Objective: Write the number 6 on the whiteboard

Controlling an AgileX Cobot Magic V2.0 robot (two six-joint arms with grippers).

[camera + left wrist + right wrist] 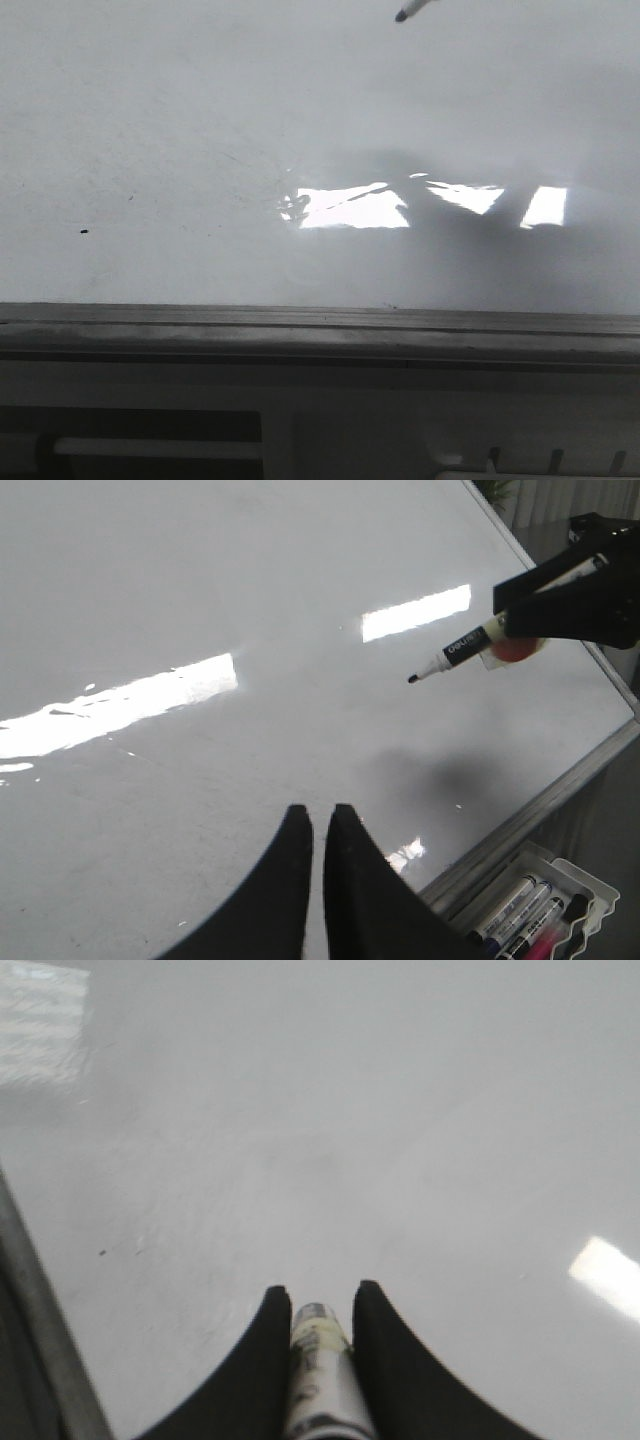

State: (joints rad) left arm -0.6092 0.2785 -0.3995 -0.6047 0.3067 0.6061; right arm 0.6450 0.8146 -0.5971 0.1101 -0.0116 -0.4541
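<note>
Bare whiteboard, marker in right pincer near its edge rail.

We see the front view dim and grey, with blown-out rectangular glare patches on the whiteboard and a soft shadow beside them. The left wrist view is brighter, with streaked reflections; the right wrist view is hazy and soft-focused.

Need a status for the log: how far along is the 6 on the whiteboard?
Done: the right gripper has the marker clamped, cap off. In hand: the tip hangs above the whiteboard, apparently not touching. Left: the whole 6; no stroke shows, only a small speck. The left gripper is shut and empty.
</note>
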